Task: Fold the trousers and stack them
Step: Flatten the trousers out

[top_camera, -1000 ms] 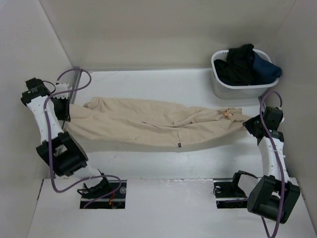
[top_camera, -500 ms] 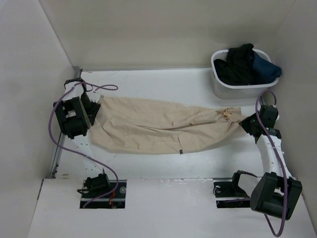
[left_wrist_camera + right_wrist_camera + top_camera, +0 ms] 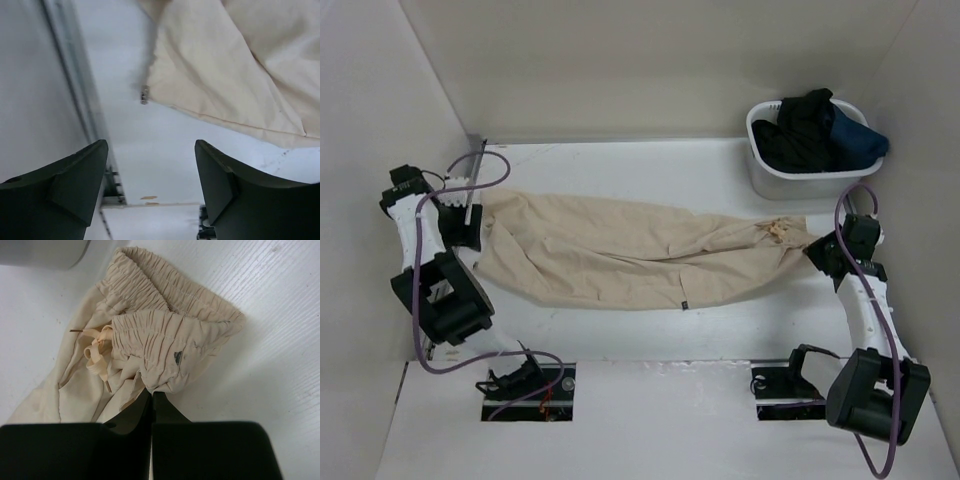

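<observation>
The beige trousers point(image 3: 640, 255) lie stretched across the table, leg ends at the left and gathered waistband point(image 3: 165, 335) at the right. My left gripper point(image 3: 470, 228) sits at the leg ends. In the left wrist view that gripper point(image 3: 150, 145) is open with nothing between its fingers, and the leg cloth point(image 3: 235, 75) lies just beyond them on the table. My right gripper point(image 3: 817, 252) is at the waistband end. The right wrist view shows this gripper point(image 3: 151, 391) shut, pinching the waistband's edge beside the knotted drawstring point(image 3: 97, 352).
A white basket point(image 3: 800, 180) holding dark garments point(image 3: 820, 130) stands at the back right, close behind the right gripper. The left wall and a metal rail point(image 3: 75, 85) run right beside the left gripper. White walls enclose the table on three sides.
The left gripper has opened and let go of the leg ends. Its arm swung in over the cloth, then back toward the left wall. The leg ends now lie further right. The right gripper keeps its hold.
</observation>
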{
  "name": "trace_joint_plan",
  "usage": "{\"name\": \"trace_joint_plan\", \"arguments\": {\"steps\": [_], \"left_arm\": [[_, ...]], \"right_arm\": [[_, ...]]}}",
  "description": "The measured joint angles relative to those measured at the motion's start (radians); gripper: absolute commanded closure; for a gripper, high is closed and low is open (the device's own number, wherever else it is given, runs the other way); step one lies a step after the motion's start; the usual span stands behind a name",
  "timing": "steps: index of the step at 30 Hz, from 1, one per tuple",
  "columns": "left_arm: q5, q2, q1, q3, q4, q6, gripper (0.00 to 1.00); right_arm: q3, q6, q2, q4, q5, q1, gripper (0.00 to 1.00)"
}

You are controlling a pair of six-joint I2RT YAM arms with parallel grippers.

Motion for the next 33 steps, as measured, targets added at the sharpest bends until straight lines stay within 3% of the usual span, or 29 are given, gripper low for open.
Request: {"name": "trace_joint_plan", "arguments": {"steps": [1,2,5,9,15,18,20,22,28,33], "left_arm": [[0.011,0.017,0.006,-0.034,0.001,0.002,0.43],[0.022,0.047,0.008,-0.068,0.004,0.002,0.46],[0.050,0.153,0.011,-0.132,0.007,-0.005,0.35],[0.050,0.211,0.006,-0.135,0.025,-0.016,0.35],[-0.101,0.261,-0.063,-0.114,0.071,0.045,0.40],[-0.138,0.282,-0.089,-0.125,0.100,0.061,0.53],[-0.155,0.283,-0.087,-0.138,0.109,0.065,0.77],[-0.168,0.283,-0.084,-0.158,0.127,0.074,0.89],[-0.186,0.216,-0.054,-0.234,0.143,0.111,0.97],[-0.224,0.000,0.024,-0.255,0.055,0.187,0.95]], "right_arm": [[-0.002,0.000,-0.003,0.000,0.002,0.000,1.00],[-0.003,0.000,-0.005,0.000,0.004,0.000,1.00],[-0.005,0.000,-0.014,-0.001,0.015,0.000,1.00],[-0.009,0.000,-0.019,0.000,0.027,0.000,1.00],[-0.024,0.009,-0.024,-0.001,0.037,0.000,1.00],[-0.032,0.015,-0.040,0.000,0.040,0.000,1.00],[-0.043,0.019,-0.050,0.000,0.042,0.000,1.00],[-0.053,0.023,-0.054,0.000,0.042,0.000,1.00],[-0.058,0.072,-0.113,-0.070,0.042,-0.031,1.00],[-0.055,0.159,-0.340,-0.237,0.064,-0.049,1.00]]}}
